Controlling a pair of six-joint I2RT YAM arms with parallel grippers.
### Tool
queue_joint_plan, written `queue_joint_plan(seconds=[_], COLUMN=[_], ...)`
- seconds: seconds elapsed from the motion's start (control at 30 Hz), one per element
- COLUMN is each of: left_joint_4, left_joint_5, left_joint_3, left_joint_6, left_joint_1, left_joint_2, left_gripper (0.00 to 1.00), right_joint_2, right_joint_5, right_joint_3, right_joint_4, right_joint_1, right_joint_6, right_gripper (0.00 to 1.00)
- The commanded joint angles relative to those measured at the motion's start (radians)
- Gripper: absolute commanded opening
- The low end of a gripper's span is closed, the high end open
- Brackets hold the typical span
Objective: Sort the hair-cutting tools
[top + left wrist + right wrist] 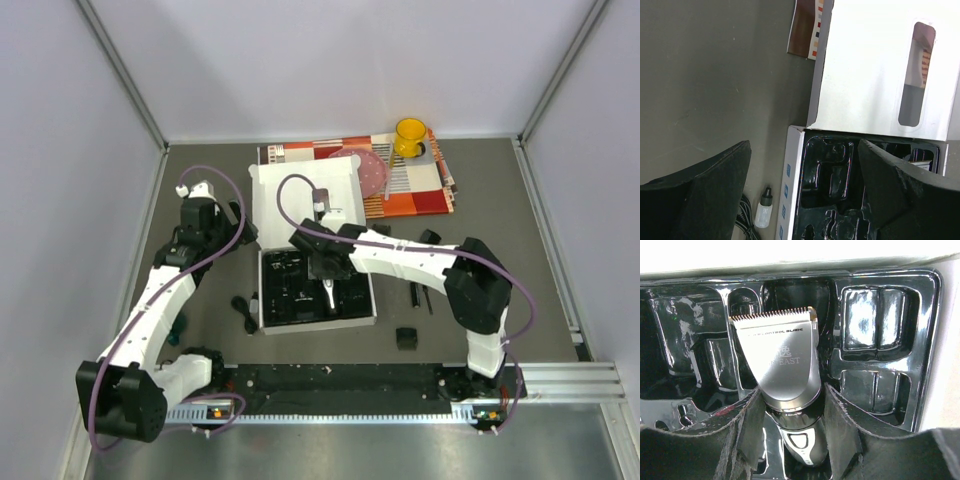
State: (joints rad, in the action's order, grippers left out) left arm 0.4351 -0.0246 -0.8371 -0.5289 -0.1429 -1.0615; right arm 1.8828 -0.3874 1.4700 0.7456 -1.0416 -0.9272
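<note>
The black-and-silver clipper [785,360] lies blade-forward in the black moulded tray [875,355] of the white box; it also shows in the top view [329,294]. My right gripper [792,410] is opening around the clipper's body, one finger against each side, over the tray's middle [325,268]. My left gripper [802,170] is open and empty above the box's left edge [232,226]. A black guard comb [407,338] and thin black sticks [413,296] lie right of the box. A black cord [243,310] lies left of it.
The white box lid [300,195] stands open behind the tray. A small white bottle [763,207] lies by the box's left wall, next to the cord [742,220]. A yellow cup [410,137] stands on a patterned mat [425,185] at the back.
</note>
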Motion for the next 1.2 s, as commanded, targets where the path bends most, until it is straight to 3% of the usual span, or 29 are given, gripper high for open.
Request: queue_joint_plan(seconds=[0.0, 0.27, 0.37, 0.5, 0.63, 0.93, 1.17], left_joint_4=[-0.004, -0.004, -0.004, 0.001, 0.022, 0.143, 0.108], left_joint_5=[-0.026, -0.040, -0.046, -0.048, -0.020, 0.277, 0.376], left_joint_3=[-0.019, -0.022, -0.023, -0.026, -0.022, 0.041, 0.144], left_joint_6=[0.017, 0.020, 0.024, 0.026, 0.021, -0.009, 0.006], left_joint_1=[-0.003, -0.003, -0.003, -0.003, -0.001, -0.001, -0.001], left_joint_2=[-0.006, -0.009, -0.008, -0.006, -0.006, -0.037, -0.026], left_gripper=[0.93, 0.93, 0.93, 0.93, 0.93, 0.92, 0.90], right_joint_2=[-0.001, 0.022, 0.010, -0.014, -0.059, -0.318, -0.409], right_joint_5=[0.010, 0.013, -0.001, -0.019, -0.040, -0.031, 0.013], right_joint_3=[0.084, 0.116, 0.122, 0.116, 0.070, -0.132, -0.203], right_joint_4=[0.015, 0.052, 0.055, 0.064, 0.067, 0.089, 0.205], right_joint_1=[-0.014, -0.011, -0.011, -0.009, 0.003, 0.120, 0.192], right_joint_6=[0.016, 0.039, 0.048, 0.070, 0.083, 0.100, 0.108], right_gripper=[0.50, 0.58, 0.55, 0.39, 0.35, 0.39, 0.52])
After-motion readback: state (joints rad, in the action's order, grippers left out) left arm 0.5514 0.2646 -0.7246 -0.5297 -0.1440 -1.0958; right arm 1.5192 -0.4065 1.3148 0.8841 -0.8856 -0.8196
